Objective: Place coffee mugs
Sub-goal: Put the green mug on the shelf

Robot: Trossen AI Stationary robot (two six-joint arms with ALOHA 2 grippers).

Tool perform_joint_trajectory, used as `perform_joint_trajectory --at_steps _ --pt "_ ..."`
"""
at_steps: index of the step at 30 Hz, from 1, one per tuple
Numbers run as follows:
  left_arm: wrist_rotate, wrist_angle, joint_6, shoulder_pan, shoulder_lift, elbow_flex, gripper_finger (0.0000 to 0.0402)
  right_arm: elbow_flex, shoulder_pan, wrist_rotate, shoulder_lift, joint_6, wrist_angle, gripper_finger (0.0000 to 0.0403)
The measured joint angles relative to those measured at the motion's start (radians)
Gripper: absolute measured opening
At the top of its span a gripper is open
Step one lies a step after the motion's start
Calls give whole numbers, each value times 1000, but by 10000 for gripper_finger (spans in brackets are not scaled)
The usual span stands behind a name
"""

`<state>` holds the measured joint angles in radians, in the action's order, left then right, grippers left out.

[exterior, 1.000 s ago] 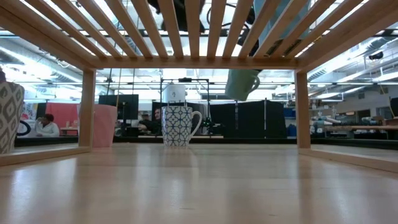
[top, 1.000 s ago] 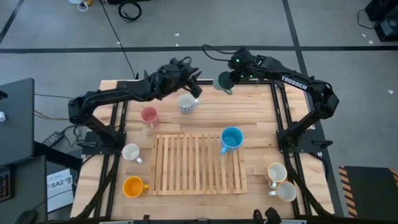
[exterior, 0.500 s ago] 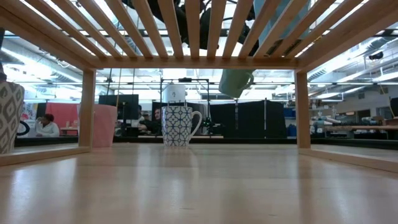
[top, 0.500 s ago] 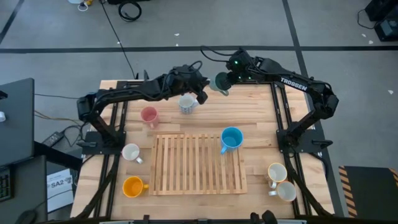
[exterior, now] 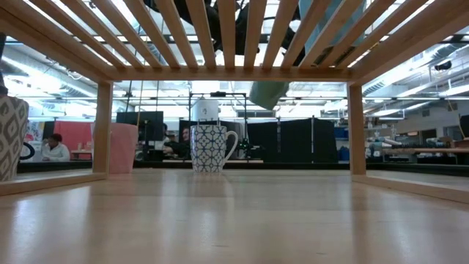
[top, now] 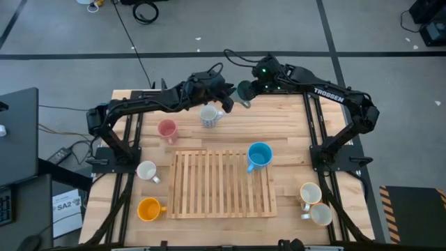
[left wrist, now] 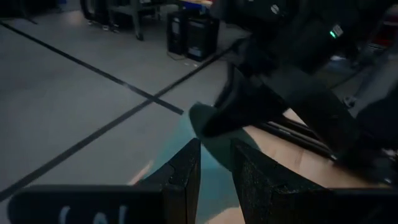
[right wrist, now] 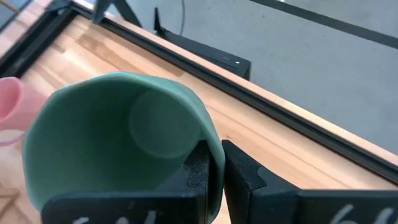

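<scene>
Two arms' fingers, one green mug: right pinching its rim, left narrowly parted.

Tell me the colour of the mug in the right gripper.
Green mug; clearest in the right wrist view.

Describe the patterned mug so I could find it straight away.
Start at the slatted wooden rack in the table's middle, then look past its far edge. The patterned mug stands there right of the pink mug; it alone is white with a blue lattice print.
</scene>
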<state>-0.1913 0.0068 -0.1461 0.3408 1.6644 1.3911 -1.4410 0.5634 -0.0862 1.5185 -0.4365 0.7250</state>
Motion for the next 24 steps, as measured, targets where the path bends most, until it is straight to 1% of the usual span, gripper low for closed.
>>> perform_joint_trajectory --at_steps 4,9,13,19,24 --pt "72 -40 26 -18 0 0 94 0 0 22 0 -17 -15 31" --pt "85 -89 107 -56 0 0 94 0 14 67 0 -82 -16 31" --pt "84 -106 209 -94 0 0 94 0 35 150 0 -146 -17 31" --pt "84 -118 367 -143 0 0 94 0 54 303 0 -234 -44 31" --pt "78 -117 421 -169 0 0 94 0 53 386 0 -301 -70 31"
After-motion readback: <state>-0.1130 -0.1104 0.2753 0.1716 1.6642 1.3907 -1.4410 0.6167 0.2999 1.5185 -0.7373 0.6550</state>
